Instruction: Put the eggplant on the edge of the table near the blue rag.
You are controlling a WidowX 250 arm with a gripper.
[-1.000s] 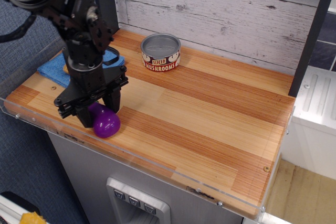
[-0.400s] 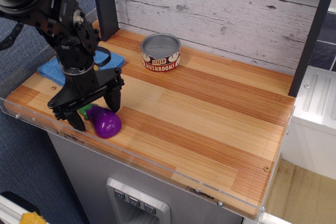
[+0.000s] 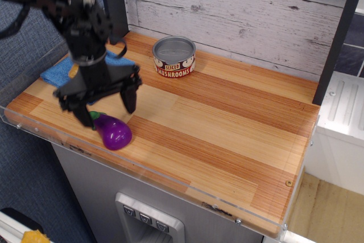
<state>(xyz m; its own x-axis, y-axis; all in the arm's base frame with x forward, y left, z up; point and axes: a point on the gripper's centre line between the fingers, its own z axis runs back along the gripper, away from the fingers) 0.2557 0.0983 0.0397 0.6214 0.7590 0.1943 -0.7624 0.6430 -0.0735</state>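
The purple eggplant (image 3: 113,131) with its green stem cap lies on the wooden table (image 3: 227,135) close to the front left edge. The blue rag (image 3: 58,72) lies at the back left, partly hidden by the arm. My gripper (image 3: 107,108) is open and empty, raised a little above the eggplant, with one finger on each side of it and not touching it.
A mushroom can (image 3: 174,56) stands upright at the back middle of the table. A dark post (image 3: 116,4) rises behind the arm. A clear plastic rim (image 3: 34,123) runs along the front and right edges. A white plank wall stands behind.
My gripper has let go of the eggplant and risen, opening wider. The eggplant stays lying by the front left edge, its stem now uncovered.
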